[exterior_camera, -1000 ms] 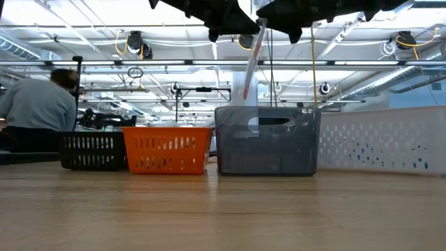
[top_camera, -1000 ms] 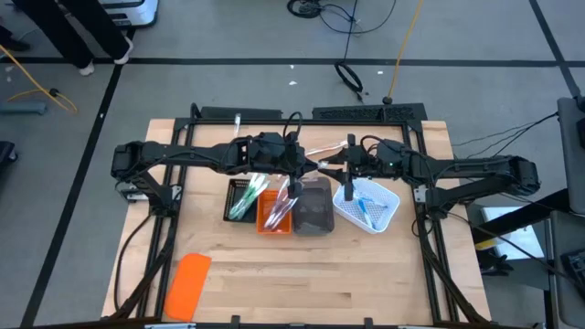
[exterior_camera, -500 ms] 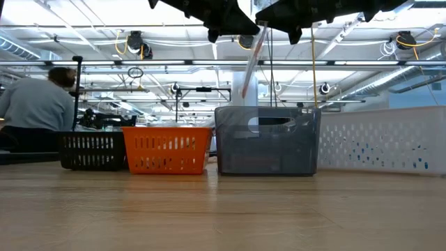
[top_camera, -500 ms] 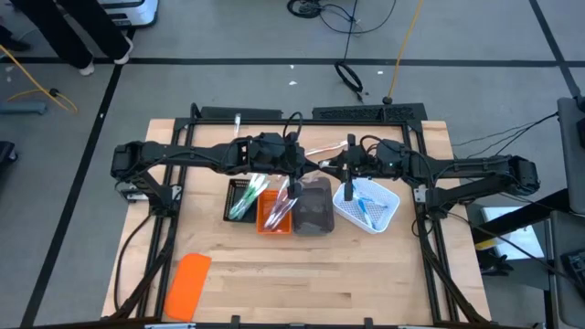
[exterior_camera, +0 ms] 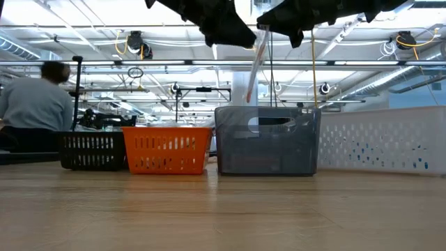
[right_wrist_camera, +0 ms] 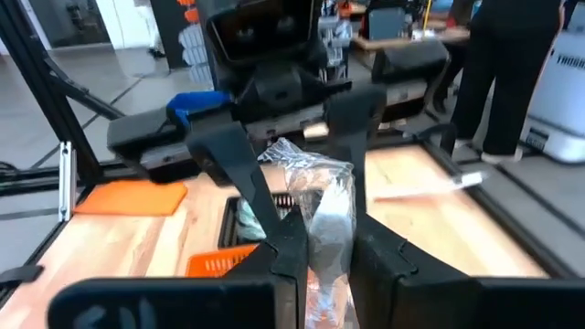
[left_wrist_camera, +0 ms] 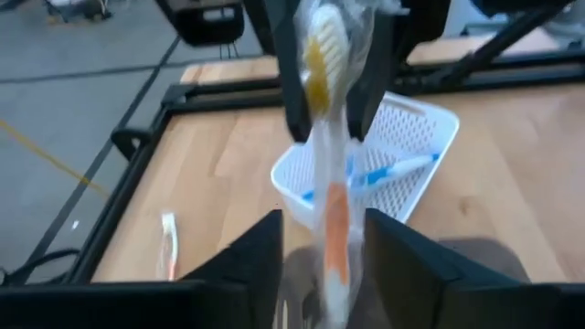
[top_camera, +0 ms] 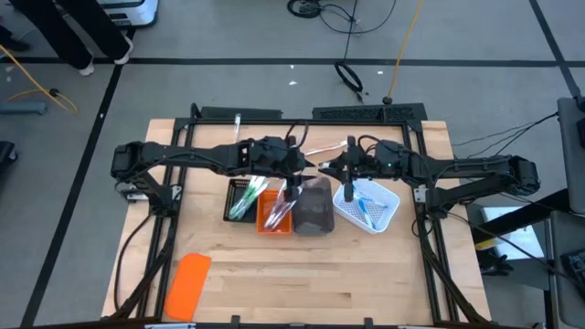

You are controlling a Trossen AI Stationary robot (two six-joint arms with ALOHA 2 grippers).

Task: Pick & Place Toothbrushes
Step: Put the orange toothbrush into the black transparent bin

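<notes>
Right claw (right_wrist_camera: 324, 251) is pinching a wrapped toothbrush (right_wrist_camera: 322, 206) while the left claw (left_wrist_camera: 322, 242) is standing apart around it.

Both claws are meeting above the grey tray (top_camera: 314, 206), mid-worktop (top_camera: 302, 283), apparently passing the orange-and-white brush between arms so it can be lowered into a tray. Right fingers (right_wrist_camera: 283, 247) are pressing together on the crinkled wrapper; left fingers (left_wrist_camera: 256, 251) are flanking the handle without touching it. Below and beside the left claw, other toothbrushes are lying in the black tray (top_camera: 239, 199) and orange tray (top_camera: 276, 212); under the right claw, blue ones are resting in the white tray (top_camera: 369, 206). An orange slab (top_camera: 189, 283) is lying well apart, unused.
</notes>
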